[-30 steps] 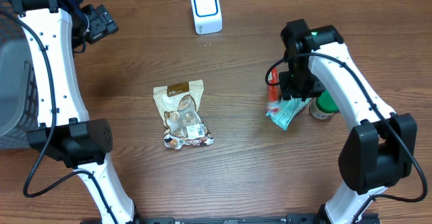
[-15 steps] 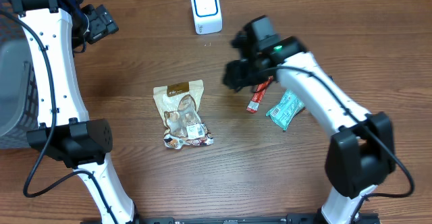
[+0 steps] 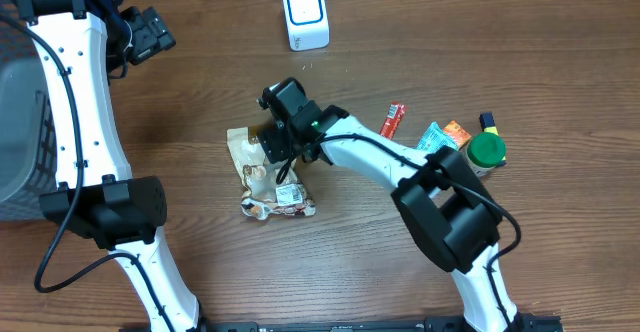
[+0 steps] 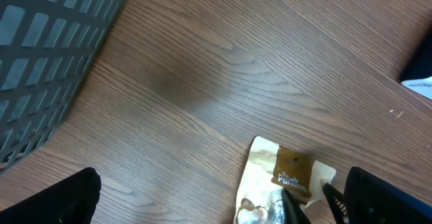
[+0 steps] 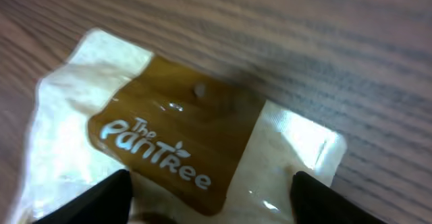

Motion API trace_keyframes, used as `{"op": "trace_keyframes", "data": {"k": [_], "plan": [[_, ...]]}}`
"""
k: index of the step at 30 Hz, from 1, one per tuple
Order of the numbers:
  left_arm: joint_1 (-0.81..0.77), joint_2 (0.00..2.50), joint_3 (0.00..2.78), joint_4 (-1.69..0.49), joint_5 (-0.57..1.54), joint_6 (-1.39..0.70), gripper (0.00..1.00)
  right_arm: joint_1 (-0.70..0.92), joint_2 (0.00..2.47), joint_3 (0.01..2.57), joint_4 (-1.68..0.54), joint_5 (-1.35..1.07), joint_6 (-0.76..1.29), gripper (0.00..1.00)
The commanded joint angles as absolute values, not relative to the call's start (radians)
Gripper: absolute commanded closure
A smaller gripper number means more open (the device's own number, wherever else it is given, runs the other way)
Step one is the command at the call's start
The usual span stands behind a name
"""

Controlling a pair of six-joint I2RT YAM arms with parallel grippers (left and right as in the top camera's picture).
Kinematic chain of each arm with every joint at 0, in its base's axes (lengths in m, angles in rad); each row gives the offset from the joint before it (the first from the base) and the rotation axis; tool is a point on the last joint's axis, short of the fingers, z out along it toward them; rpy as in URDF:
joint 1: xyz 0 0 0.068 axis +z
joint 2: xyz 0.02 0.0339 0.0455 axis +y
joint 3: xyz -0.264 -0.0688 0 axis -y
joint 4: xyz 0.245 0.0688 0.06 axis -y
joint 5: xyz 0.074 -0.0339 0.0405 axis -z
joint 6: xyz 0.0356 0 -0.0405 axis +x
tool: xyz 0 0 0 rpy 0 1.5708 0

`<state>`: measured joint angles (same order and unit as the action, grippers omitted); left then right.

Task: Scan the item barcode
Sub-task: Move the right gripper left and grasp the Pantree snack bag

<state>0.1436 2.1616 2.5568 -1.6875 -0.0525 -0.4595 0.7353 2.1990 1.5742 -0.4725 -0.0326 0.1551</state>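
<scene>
A beige snack pouch point(image 3: 262, 164) with a brown label lies flat mid-table; the label reads clearly in the right wrist view point(image 5: 177, 140). My right gripper point(image 3: 277, 150) hangs open right over the pouch's top end, and one finger point(image 5: 101, 198) shows on each side of the label with nothing pinched. The white barcode scanner point(image 3: 305, 15) stands at the table's far edge. Open and empty, my left gripper point(image 3: 150, 34) is raised at the far left. The left wrist view looks down on the pouch point(image 4: 287, 177).
A red stick pack point(image 3: 393, 120), a teal packet point(image 3: 435, 137) and a green-lidded bottle point(image 3: 487, 151) sit together at the right. A grey basket point(image 3: 15, 122) stands off the left side, and it also fills the left wrist view's upper corner point(image 4: 47, 42).
My right arm swung left from the snack cluster at the right to the pouch, and its jaws spread wider. The left arm has not moved.
</scene>
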Motion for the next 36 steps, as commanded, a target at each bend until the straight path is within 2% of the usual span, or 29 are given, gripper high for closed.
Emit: {"op": "trace_keyframes", "data": {"k": [1, 9, 15, 19, 24, 36], "plan": [[0.135, 2.159, 2.553, -1.689, -0.052, -0.441, 0.00, 0.723, 2.191, 1.572, -0.493, 0.050, 0.186, 0.23], [0.135, 2.159, 2.553, -1.689, -0.052, -0.441, 0.00, 0.711, 2.112, 1.573, -0.810, 0.087, 0.416, 0.21], [0.135, 2.159, 2.553, -1.689, -0.052, -0.441, 0.00, 0.712, 2.038, 1.573, -1.026, -0.047, 0.419, 0.20], [0.135, 2.159, 2.553, -1.689, -0.052, -0.441, 0.00, 0.710, 1.961, 1.573, -1.054, -0.050, 0.373, 0.20], [0.135, 2.159, 2.553, -1.689, -0.052, -0.442, 0.00, 0.710, 1.917, 1.573, -1.070, -0.184, 0.358, 0.16], [0.135, 2.159, 2.553, -1.689, -0.052, -0.441, 0.00, 0.712, 2.040, 1.570, -1.071, -0.170, 0.358, 0.16]]}}
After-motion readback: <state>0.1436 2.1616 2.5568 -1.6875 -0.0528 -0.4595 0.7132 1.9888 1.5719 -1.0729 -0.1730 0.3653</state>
